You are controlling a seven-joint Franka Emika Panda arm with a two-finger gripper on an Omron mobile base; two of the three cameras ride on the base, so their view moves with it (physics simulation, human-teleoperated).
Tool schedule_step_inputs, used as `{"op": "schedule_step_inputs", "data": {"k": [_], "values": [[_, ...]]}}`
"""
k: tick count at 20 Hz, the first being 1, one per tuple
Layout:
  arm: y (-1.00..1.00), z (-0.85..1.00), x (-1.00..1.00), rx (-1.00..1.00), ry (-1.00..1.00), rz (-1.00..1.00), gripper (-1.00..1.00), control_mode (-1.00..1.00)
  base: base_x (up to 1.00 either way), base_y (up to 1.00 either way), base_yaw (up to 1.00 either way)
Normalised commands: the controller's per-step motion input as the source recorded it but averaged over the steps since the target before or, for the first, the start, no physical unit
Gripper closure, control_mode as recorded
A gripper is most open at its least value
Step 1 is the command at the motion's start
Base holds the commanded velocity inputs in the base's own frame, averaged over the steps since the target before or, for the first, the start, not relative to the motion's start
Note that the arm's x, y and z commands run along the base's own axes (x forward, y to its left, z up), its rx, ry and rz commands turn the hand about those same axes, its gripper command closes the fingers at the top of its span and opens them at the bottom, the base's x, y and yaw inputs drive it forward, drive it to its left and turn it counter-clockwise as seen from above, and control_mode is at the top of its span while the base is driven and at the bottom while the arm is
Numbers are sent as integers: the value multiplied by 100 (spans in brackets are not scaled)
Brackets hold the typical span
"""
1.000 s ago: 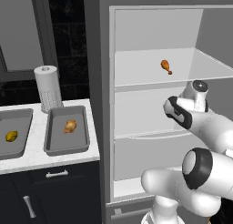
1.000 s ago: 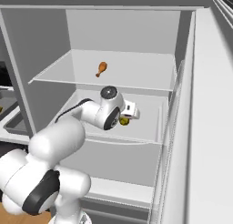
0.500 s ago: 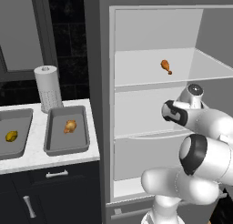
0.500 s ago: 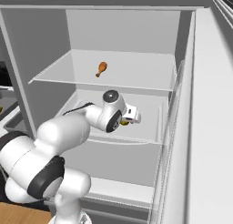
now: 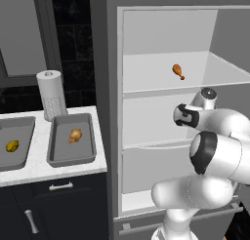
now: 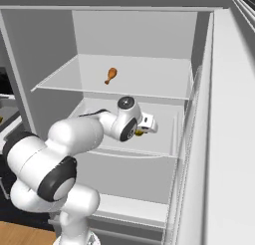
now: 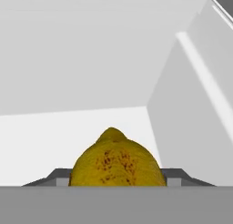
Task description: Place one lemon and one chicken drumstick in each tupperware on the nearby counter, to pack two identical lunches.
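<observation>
2 lemons (image 7: 116,160), 2 drumsticks (image 5: 178,70), 2 trays (image 5: 72,139); tool (image 6: 140,132) grip state unclear.

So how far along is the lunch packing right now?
Done: one lemon lies in the left tupperware, one drumstick in the right tupperware. In hand: the gripper is around the second lemon on the fridge's middle shelf; a firm grip isn't clear. Left: carry it over, then fetch the drumstick on the upper shelf.

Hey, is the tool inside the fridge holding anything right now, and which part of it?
The tool has its fingers on either side of a lemon, about its middle, on the fridge's middle shelf. A firm grip cannot be told.
</observation>
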Motion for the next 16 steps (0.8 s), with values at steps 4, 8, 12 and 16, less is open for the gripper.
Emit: {"op": "schedule_step_inputs", "data": {"k": [4, 8, 12, 16], "values": [[0, 0, -29, 0, 0, 0, 100, -100, 0, 0, 0], [0, 0, -95, 0, -5, 0, 100, -100, 0, 0, 0], [0, 30, -100, 4, -9, 0, 100, -100, 0, 0, 0], [2, 92, -94, 1, -1, 0, 100, -100, 0, 0, 0]]}}
